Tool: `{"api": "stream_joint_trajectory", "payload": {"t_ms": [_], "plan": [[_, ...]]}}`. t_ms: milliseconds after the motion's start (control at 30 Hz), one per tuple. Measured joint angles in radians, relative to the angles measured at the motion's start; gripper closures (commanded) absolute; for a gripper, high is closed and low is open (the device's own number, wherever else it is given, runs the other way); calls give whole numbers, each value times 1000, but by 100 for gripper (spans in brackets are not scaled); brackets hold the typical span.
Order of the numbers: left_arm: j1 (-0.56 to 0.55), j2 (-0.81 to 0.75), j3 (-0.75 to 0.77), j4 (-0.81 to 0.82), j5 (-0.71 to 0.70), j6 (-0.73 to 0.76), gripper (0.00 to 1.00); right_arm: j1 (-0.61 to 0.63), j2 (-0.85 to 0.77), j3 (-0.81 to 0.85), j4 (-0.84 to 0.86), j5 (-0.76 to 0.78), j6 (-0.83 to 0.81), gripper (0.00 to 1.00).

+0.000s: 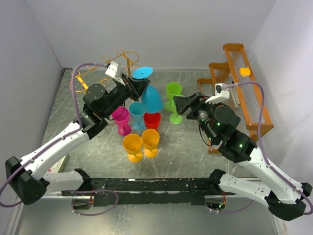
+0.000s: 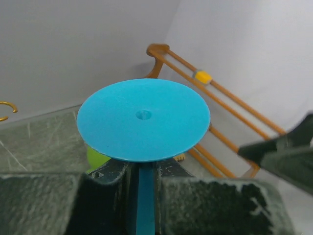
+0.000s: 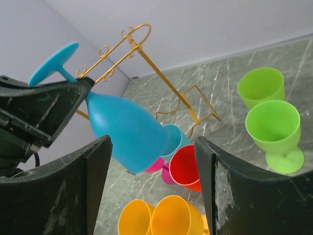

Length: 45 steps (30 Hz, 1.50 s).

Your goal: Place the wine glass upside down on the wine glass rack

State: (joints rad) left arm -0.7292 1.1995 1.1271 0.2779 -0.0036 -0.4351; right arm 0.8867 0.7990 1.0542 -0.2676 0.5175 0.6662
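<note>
one blue wine glass (image 1: 150, 98) found aloft, pinched at the stem by the left gripper (image 1: 138, 88), foot uppermost, bowl hanging down and tilted toward the right arm. saw that gripper clenched hard on the stem just under the foot in the left wrist view. caught the glass over the crowd of cups on the table (image 1: 195, 156): magenta glass (image 1: 121, 116), red glass (image 1: 152, 120), two yellow glasses (image 1: 132, 146), two green glasses (image 1: 173, 90), small teal glass (image 1: 137, 110), touching none of them by the look of it. spotted the right gripper (image 1: 180, 104) spread wide, nothing in it, aimed at the bowl from nearby. found the wine glass rack (image 3: 161, 79) at the far left, gold rails and scroll ends beyond the glass's foot; near it, not on it, gap too hard to judge. noted the wooden rack (image 1: 244, 93) off at the far right, not the target.

judged this as the handover to the right gripper, before the carry to the rack. needed, for doing that carry well: bringing the stem level with the open ends of a rail pair, then sliding it in between, seating the foot on top and leaving the bowl dangling below. called for squaring the tilt first, for fear of snagging a scroll end with a slanted foot or tipping the light wire stand. best taken slowly, with no loosening of the right grip before seating the foot on both rails. worth minding too: bowl clearance over the teal glass on the way out.
</note>
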Motion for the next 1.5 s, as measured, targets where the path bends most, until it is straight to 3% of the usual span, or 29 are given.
{"api": "stream_joint_trajectory", "payload": {"t_ms": [367, 733, 933, 1200, 1400, 1433, 1500], "plan": [[0, -115, -96, 12, 135, 286, 93, 0, 164, 65, 50, -221, -149, 30], [0, -157, -203, 42, 103, 344, 93, 0, 276, 197, 104, -269, 131, 37], [0, -173, -230, 66, 97, 353, 93, 0, 361, 231, 98, -251, 285, 53], [5, -193, -268, 77, 80, 377, 93, -1, 417, 226, 129, -238, 436, 59], [7, -189, -269, 83, 82, 413, 93, -16, 445, 218, 187, -267, 517, 90], [7, -186, -270, 84, 82, 417, 88, -20, 447, 216, 197, -275, 531, 100], [7, -182, -270, 84, 79, 420, 68, -27, 451, 211, 209, -291, 558, 100]]}}
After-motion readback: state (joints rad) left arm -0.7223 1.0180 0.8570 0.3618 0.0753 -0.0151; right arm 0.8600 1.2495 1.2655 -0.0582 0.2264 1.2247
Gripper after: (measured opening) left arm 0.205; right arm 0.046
